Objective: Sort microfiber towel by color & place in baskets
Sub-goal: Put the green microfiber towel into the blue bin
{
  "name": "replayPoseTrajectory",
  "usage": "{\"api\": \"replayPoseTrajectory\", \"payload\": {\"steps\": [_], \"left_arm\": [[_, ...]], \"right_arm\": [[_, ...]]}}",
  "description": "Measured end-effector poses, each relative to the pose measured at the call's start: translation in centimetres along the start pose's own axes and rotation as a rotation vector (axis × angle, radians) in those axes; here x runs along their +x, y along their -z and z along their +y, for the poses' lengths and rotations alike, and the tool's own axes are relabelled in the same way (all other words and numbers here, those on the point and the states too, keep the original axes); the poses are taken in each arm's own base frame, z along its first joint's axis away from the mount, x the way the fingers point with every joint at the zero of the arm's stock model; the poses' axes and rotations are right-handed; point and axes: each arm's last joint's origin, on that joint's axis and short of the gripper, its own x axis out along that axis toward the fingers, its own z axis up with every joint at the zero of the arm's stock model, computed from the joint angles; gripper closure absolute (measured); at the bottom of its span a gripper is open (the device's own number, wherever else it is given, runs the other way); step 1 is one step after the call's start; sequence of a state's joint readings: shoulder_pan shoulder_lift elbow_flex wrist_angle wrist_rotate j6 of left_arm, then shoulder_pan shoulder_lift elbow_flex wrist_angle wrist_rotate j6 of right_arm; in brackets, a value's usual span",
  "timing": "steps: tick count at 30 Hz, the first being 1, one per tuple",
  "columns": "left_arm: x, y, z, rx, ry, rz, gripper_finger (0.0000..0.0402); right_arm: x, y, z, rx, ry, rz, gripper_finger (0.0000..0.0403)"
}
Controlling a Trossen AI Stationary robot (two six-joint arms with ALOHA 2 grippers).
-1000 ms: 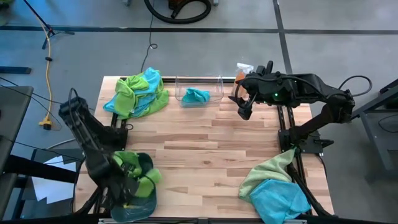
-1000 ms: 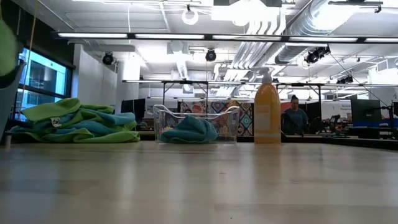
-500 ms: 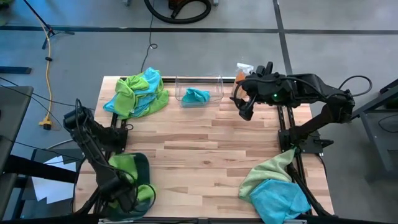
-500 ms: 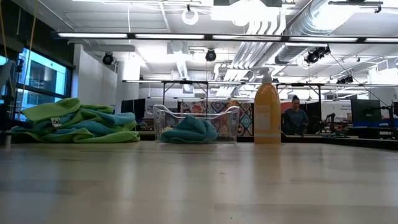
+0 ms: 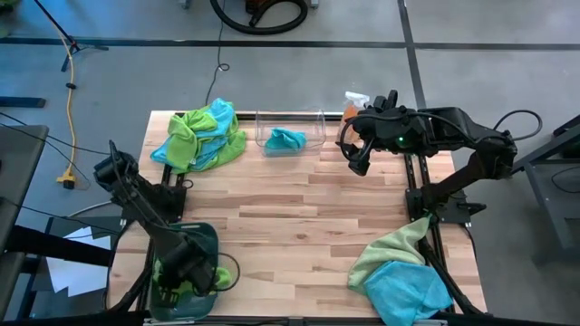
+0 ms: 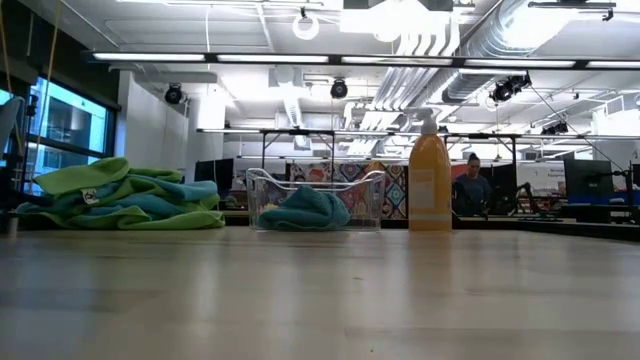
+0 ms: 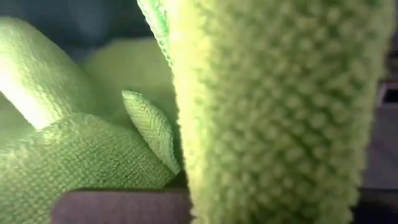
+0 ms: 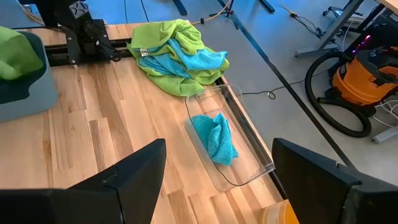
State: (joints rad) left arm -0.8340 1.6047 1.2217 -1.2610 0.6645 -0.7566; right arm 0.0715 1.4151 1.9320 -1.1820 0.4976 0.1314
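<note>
- lime green towel [image 7: 273, 124], nubbly and folded, sits pinched in the left gripper [image 5: 186, 272] over the teal-grey basket [image 5: 207, 237].
- right gripper [image 5: 355, 154] hangs spread wide, empty, near the clear basket [image 5: 319, 127].

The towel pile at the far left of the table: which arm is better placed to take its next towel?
Probably the right. Its claw is open and empty near the clear basket, across it from the pile. The left claw is shut on a green towel in the teal basket.
</note>
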Motion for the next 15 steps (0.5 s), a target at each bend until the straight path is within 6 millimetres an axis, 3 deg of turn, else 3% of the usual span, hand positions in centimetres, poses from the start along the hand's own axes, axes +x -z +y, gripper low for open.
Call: {"api": "replayPoseTrajectory", "payload": {"steps": [8, 15], "left_arm": [[-1.1, -1.3, 1.5, -0.002, -0.143, -0.160, 0.0401], [-2.3, 1.9, 1.7, 0.067, -0.169, -0.157, 0.0401]], "right_arm": [[0.0, 0.0, 0.0, 0.002, 0.000, 0.000, 0.0111], [0.0, 0.1, 0.0, -0.003, 0.001, 0.005, 0.0111]]}}
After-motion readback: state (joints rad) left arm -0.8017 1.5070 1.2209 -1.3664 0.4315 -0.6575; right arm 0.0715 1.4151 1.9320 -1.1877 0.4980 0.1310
